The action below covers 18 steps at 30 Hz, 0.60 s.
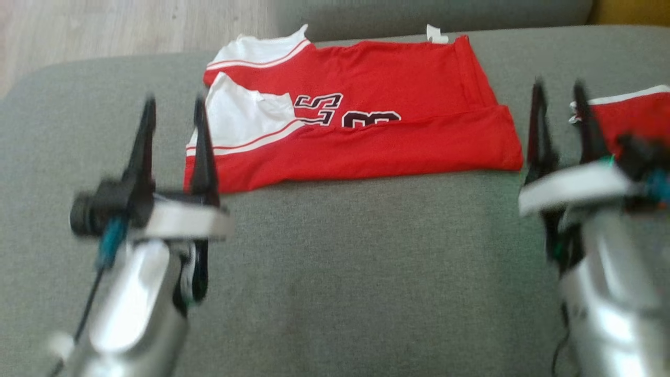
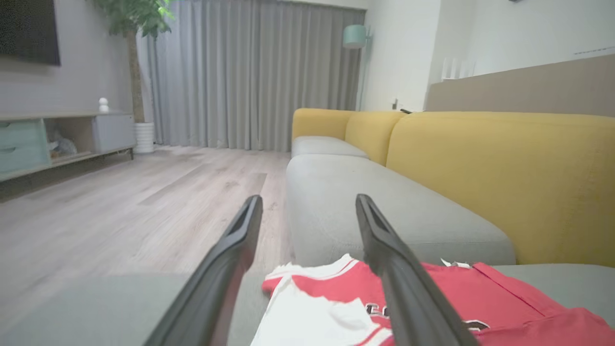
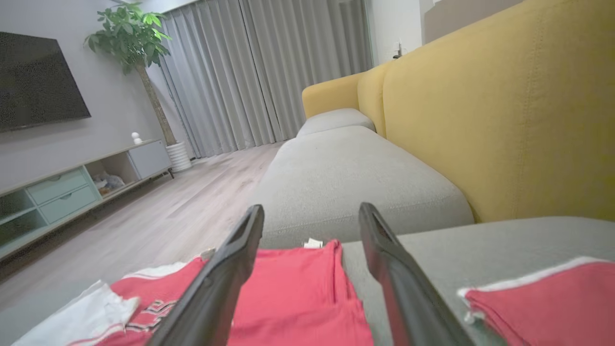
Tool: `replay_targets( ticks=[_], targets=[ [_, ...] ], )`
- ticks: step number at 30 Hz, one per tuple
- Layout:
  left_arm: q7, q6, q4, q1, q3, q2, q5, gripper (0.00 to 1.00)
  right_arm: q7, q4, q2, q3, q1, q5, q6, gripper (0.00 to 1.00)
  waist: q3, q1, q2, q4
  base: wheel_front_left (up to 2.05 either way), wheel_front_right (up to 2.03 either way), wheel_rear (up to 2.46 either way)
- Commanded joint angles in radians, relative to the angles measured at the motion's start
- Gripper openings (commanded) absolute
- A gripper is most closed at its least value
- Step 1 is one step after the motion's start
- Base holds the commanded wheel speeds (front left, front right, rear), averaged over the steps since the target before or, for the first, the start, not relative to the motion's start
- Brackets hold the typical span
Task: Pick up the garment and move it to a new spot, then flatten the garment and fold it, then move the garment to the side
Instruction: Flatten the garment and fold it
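Note:
The garment (image 1: 356, 125) is a red jersey with white side panels and dark numbers, lying folded on the grey sofa cushion (image 1: 335, 262) toward its far edge. It also shows in the left wrist view (image 2: 432, 307) and in the right wrist view (image 3: 288, 293). My left gripper (image 1: 172, 107) hovers open at the garment's left end, fingers apart, holding nothing. My right gripper (image 1: 557, 91) is open just past the garment's right end, also holding nothing. Both sit above the cushion, on the near side of the garment.
A second red piece with white trim (image 1: 633, 115) lies at the right edge of the cushion, beside my right gripper. Yellow sofa backrests (image 2: 504, 178) rise on the right. Wooden floor (image 2: 120, 206) lies beyond the cushion's left and far edges.

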Motion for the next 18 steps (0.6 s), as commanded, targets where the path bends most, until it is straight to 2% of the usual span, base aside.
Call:
replay_targets(
  ticks=[1, 5, 8, 14, 18],
  targets=[
    [-0.004, 0.002, -0.050, 0.007, 0.085, 0.003, 0.011, 1.00, -0.010, -0.073, 0.026, -0.006, 0.043, -0.041, -0.001, 1.00, -0.013, 0.0002, -0.0001, -0.002, 0.00, 0.00, 0.00],
    [-0.004, -0.035, -0.072, 0.147, 0.159, -0.050, 0.064, 1.00, -0.010, -0.167, 0.053, -0.044, 0.182, -0.074, -0.001, 1.00, -0.031, 0.0002, -0.0001, -0.004, 0.00, 0.00, 0.00],
    [-0.004, -0.061, -0.070, 0.206, 0.206, -0.092, 0.095, 1.00, -0.011, -0.205, 0.055, -0.016, 0.252, -0.026, -0.001, 1.00, -0.040, 0.0002, -0.0001, -0.001, 0.00, 0.00, 0.00],
    [-0.004, -0.107, -0.050, 0.228, 0.258, -0.128, 0.147, 1.00, -0.011, -0.235, 0.055, 0.001, 0.294, -0.006, -0.001, 1.00, -0.039, 0.0002, -0.0001, -0.005, 0.00, 0.00, 0.00],
    [-0.004, -0.121, 0.028, 0.200, 0.267, -0.137, 0.180, 1.00, -0.011, -0.252, 0.055, 0.009, 0.285, 0.001, -0.001, 1.00, -0.019, 0.0002, -0.0001, -0.018, 0.00, 0.00, 0.00]
  ],
)
